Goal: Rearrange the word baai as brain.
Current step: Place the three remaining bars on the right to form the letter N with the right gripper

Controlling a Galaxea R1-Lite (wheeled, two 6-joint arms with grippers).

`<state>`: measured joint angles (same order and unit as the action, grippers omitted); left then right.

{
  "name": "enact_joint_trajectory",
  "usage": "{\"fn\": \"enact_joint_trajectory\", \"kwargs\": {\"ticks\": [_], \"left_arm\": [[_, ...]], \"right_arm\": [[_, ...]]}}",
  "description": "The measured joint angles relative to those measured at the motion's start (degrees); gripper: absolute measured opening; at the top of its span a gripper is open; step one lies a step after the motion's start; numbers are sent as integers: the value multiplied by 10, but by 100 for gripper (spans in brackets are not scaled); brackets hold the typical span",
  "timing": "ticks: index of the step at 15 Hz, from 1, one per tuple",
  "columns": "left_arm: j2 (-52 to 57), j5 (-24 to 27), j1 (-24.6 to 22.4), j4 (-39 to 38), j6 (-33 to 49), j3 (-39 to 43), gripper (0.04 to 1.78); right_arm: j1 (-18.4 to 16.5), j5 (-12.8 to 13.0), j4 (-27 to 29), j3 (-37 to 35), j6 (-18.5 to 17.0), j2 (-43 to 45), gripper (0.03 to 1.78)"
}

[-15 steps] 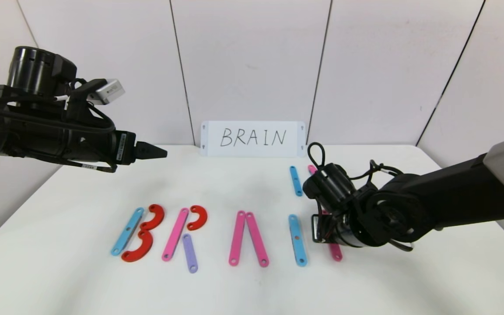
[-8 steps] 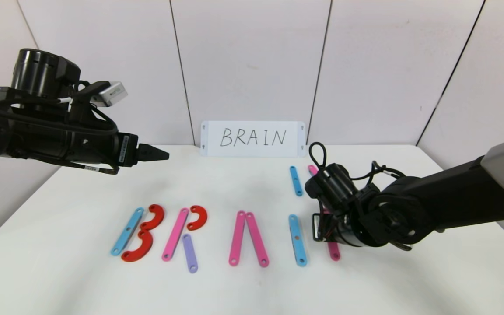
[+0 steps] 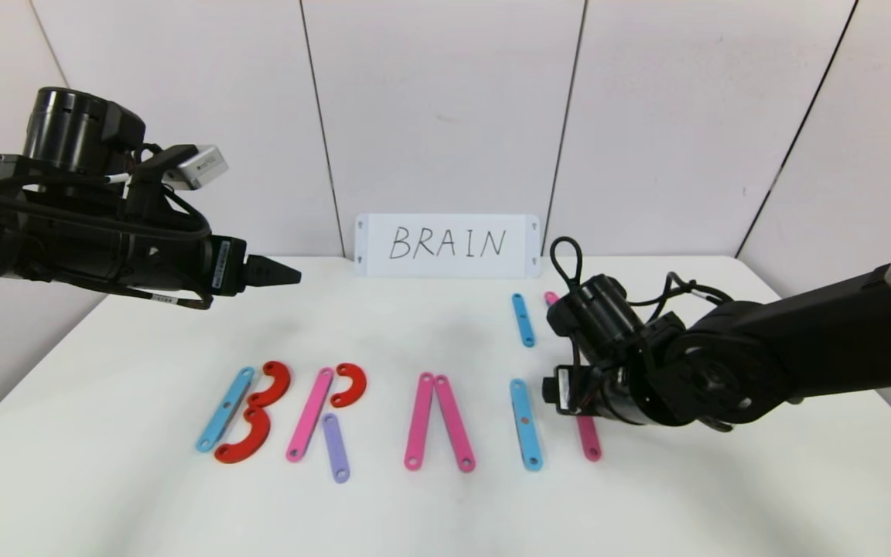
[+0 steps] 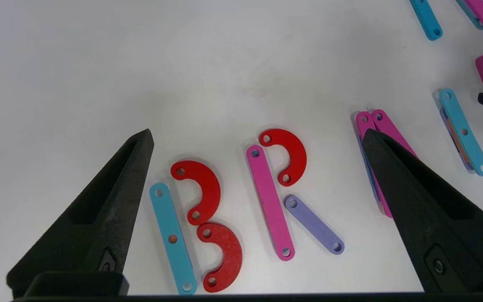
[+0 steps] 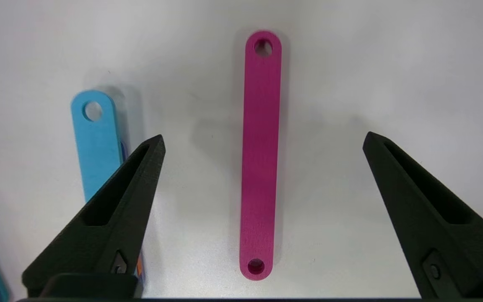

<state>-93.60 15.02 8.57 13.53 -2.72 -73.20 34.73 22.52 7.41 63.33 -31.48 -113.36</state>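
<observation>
The word lies flat on the white table (image 3: 445,510). Its B is a blue strip (image 3: 224,409) with two red curves (image 3: 271,384). Its R is a pink strip (image 3: 309,415), a red curve (image 3: 349,384) and a purple strip (image 3: 335,448). Two pink strips (image 3: 419,420) lean together as an A, and a blue strip (image 3: 526,425) makes the I. Right of the I lies a pink strip (image 5: 260,155), loose between the jaws of my open right gripper (image 5: 263,136), which hangs just above it. My left gripper (image 3: 283,272) hovers open, high above the table's back left.
A white card (image 3: 448,244) with BRAIN written on it stands at the table's back edge. A spare blue strip (image 3: 523,319) and a pink one (image 3: 551,298) lie behind my right wrist. The grey wall panels close off the back.
My right gripper has opened and let go of the pink strip, which now lies on the table, and the wrist has lifted a little. The left arm has barely moved.
</observation>
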Motion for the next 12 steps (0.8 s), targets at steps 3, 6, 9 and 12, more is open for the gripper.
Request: {"fn": "enact_joint_trajectory", "kwargs": {"ticks": [3,6,9,12], "left_arm": [[0,1,0,0,0,0,174],[0,1,0,0,0,0,174],[-2,1,0,0,0,0,174],[-5,1,0,-1,0,-1,174]], "right_arm": [[-5,-10,-38,22,46,3,174],[-10,-52,-70,64,113,-12,174],[-22,-63,-71,135,143,-52,174],[-35,-73,-71,198,155,-105,174]]}}
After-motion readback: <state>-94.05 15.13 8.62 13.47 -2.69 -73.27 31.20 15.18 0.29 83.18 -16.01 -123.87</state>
